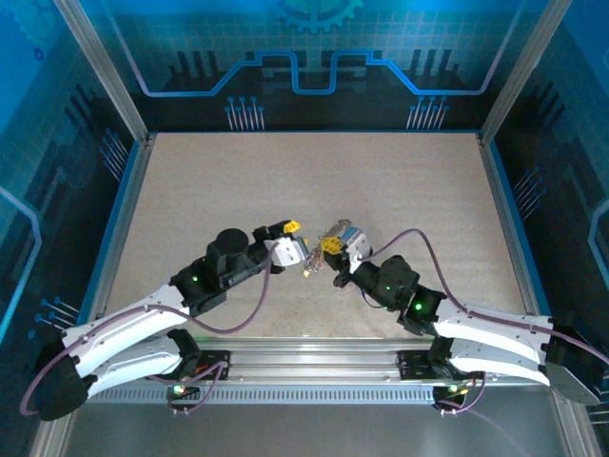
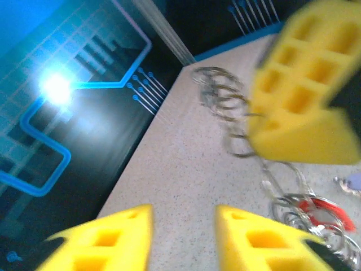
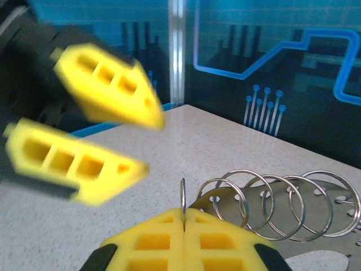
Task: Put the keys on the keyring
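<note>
Mid-table, right gripper (image 3: 184, 214) is pinching the keyring (image 3: 183, 193) by its thin wire rim, likely light, stiff and slippery; left gripper (image 3: 151, 142) is hovering alongside, jaws parted, empty.

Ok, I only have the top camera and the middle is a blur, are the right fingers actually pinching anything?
Observer: Yes, the right fingers are shut on a wire ring, seen edge-on.
Operator: And the other arm?
Observer: The left fingers stand apart, with nothing between them.
Operator: Any key close by?
Observer: A red key, just beyond the left fingertips.
</note>
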`<state>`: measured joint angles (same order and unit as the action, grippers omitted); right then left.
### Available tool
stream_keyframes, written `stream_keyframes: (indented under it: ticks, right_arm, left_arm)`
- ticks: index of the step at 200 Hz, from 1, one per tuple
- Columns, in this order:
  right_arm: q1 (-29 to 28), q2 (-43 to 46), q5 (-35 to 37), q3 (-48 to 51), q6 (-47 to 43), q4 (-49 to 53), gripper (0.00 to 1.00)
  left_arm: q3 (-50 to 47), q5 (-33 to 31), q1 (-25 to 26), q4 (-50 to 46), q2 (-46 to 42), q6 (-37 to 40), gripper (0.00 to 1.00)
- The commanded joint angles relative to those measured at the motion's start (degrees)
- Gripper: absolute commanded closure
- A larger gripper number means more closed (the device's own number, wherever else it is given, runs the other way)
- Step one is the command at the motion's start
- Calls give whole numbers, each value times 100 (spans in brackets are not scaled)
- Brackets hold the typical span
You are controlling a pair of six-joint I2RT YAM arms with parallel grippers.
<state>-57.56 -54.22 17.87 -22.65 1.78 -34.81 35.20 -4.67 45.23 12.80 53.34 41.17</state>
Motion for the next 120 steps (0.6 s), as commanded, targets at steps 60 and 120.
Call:
stream_keyframes:
  ticks: [60, 120]
  right_arm:
    - [1335, 754, -3355, 246, -1047, -379, 100]
    - [1791, 647, -5228, -4, -1313, -73, 100]
  left_arm:
    - [-125, 2743, -431, -609, -1042, -649, 60]
    - [62, 3288, -433, -857, -931, -775, 64]
